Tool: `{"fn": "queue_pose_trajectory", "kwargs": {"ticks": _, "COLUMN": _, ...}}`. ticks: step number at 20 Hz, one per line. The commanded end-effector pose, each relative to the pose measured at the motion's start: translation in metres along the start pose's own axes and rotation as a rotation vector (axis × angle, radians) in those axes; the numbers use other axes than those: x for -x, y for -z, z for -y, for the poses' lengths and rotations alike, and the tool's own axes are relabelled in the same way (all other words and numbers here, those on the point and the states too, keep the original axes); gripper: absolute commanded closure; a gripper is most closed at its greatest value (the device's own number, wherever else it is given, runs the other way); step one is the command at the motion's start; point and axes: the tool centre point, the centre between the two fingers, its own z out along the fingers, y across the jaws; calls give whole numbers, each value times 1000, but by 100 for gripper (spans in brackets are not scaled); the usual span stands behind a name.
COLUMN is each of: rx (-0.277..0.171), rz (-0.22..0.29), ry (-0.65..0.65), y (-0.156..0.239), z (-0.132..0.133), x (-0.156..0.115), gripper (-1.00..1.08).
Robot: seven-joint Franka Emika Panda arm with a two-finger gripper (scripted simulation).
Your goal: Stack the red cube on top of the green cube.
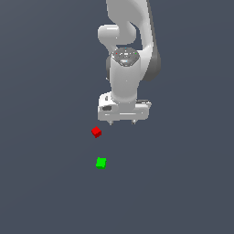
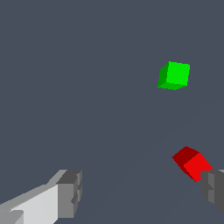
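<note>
The red cube (image 1: 96, 132) lies on the dark grey floor, and the green cube (image 1: 101, 162) lies apart from it, nearer the exterior view's bottom. My gripper (image 1: 122, 122) hangs above the floor, to the exterior view's right of the red cube, and holds nothing. Its jaws are spread wide. In the wrist view the red cube (image 2: 192, 162) sits just beside one grey fingertip (image 2: 213, 187), the other fingertip (image 2: 70, 193) is far from it, and the green cube (image 2: 174, 75) lies farther off. The gripper's midpoint in the wrist view (image 2: 142, 190) is over bare floor.
The white arm (image 1: 128, 55) rises behind the gripper toward the exterior view's top. The dark grey floor (image 1: 45, 137) spreads flat all around the two cubes.
</note>
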Motion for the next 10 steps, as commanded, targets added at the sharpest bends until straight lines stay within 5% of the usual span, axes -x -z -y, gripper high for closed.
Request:
{"fn": "queue_pose_trajectory", "kwargs": {"ticks": 1, "rx": 0, "rz": 0, "ry": 0, "y": 0, "z": 0, "x": 0, "gripper": -92}}
{"fn": "queue_pose_trajectory", "kwargs": {"ticks": 10, "rx": 0, "rz": 1, "ry": 41, "y": -7, "z": -7, "x": 6, "gripper": -92}}
